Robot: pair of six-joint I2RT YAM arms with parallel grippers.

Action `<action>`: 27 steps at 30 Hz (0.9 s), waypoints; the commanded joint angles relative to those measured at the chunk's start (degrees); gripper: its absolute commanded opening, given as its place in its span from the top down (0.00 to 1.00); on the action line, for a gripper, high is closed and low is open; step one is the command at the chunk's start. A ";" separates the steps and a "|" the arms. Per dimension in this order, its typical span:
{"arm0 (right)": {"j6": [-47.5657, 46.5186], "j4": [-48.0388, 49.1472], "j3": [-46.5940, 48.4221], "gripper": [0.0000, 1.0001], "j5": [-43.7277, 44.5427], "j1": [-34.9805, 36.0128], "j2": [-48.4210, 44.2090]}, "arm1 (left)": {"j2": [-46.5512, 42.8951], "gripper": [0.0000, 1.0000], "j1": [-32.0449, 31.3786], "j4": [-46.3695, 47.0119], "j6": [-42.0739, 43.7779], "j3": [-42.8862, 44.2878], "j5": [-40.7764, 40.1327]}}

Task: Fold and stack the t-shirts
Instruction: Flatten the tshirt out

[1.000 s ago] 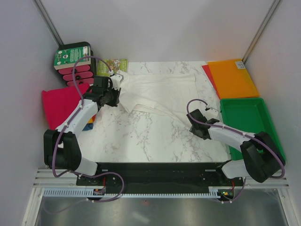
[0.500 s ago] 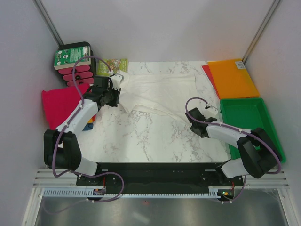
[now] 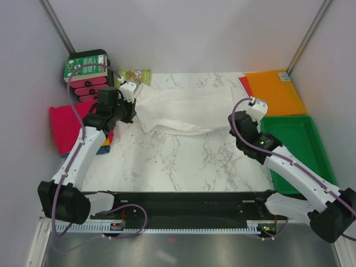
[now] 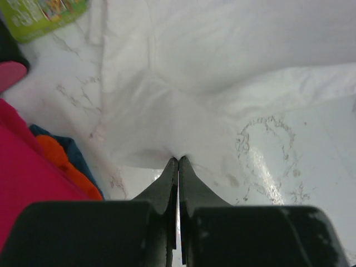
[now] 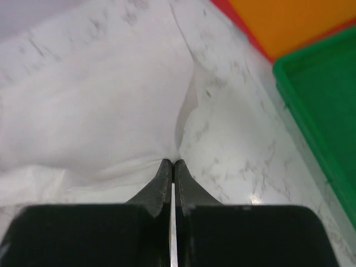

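The left tool (image 4: 178,158) and the right tool (image 5: 172,162) each pinch fully closed on a near edge of the white t-shirt (image 3: 183,108). It is held up over the far half of the desk (image 3: 178,161), with the folded pile (image 3: 67,125) to its left.

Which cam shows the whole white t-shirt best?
Top external: the white t-shirt is held up between the grippers, with nearly its whole outline visible. Left wrist shows only its left part; right wrist shows only its right part.
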 commanded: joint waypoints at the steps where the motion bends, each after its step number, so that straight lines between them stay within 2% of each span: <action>1: -18.04 -2.30 16.28 1.00 8.84 0.33 -3.87 | -8.58 0.98 0.59 -3.10 -3.32 8.71 0.52; 3: -22.34 -1.51 18.68 1.00 8.40 0.33 -4.93 | -12.17 0.98 1.03 -4.95 -3.50 10.92 0.35; 9: -27.10 -5.11 25.70 1.00 6.56 0.24 -7.83 | -21.49 0.98 2.26 -9.78 -0.87 14.08 -1.23; 12: -29.92 -8.61 34.99 1.00 5.24 0.33 -7.23 | -23.53 0.98 2.26 -13.37 0.89 20.75 -3.16; 16: -32.64 -13.54 47.50 1.00 1.91 0.33 -5.11 | -23.71 0.98 2.26 -18.74 1.86 35.05 -5.28; 18: -33.44 -16.35 53.72 1.00 -0.81 0.24 -4.32 | -24.06 0.98 2.26 -21.29 1.60 39.55 -5.54; 22: -35.63 -19.96 60.70 1.00 -2.85 0.24 -4.93 | -24.50 0.98 2.26 -24.37 1.25 50.71 -7.55; 27: -37.30 -20.93 63.95 1.00 0.22 0.24 -8.62 | -24.15 0.98 2.00 -26.23 3.00 60.65 -11.32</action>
